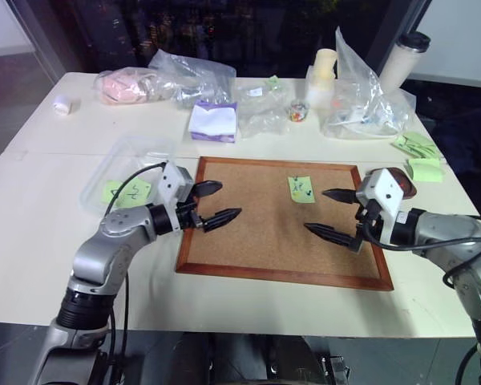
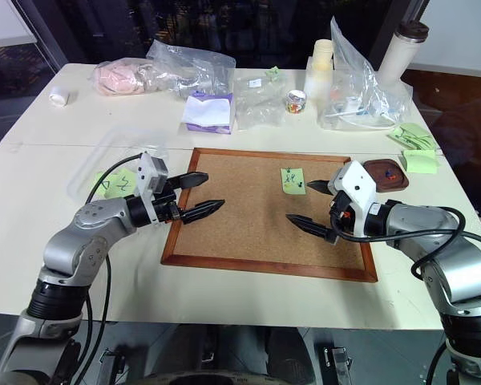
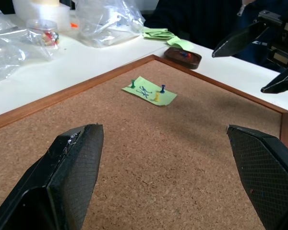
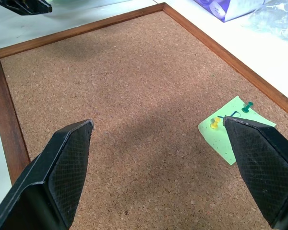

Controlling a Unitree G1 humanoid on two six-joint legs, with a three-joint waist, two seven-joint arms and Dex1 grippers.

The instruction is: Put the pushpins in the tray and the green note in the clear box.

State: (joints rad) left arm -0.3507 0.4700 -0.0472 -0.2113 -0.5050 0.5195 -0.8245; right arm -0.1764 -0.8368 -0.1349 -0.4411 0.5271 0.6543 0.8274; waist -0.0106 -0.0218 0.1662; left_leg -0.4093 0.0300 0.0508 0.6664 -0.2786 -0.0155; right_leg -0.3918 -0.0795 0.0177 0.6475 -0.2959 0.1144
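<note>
Step in hand: you still have three pushpins point(image 3: 157, 93) to pull from the green note point(image 3: 150, 91), which they pin to the cork board point(image 1: 264, 241); the note cannot move until they are out.
Right gripper point(image 1: 330, 212): empty, fingers spread wide, hovering over the board's right half.
Left gripper point(image 1: 215, 202): empty, equally wide, hovering over the board's left edge.
Note from the right gripper: close ahead and slightly to its left, nearer the board's far edge; from the left gripper it lies well across the board.
How to do it well: use your right gripper, narrow the fingers first, come down on one pin head at a time and pull straight up so the paper does not tear.
Tray point(image 2: 386, 174): on the table just off the board's right edge, behind your right wrist; some pins already lie in it.
Clear box point(image 1: 124, 172): beside the left gripper, off the board's left edge, with another green slip point(image 1: 128, 192) inside; your left side suits that delivery.
</note>
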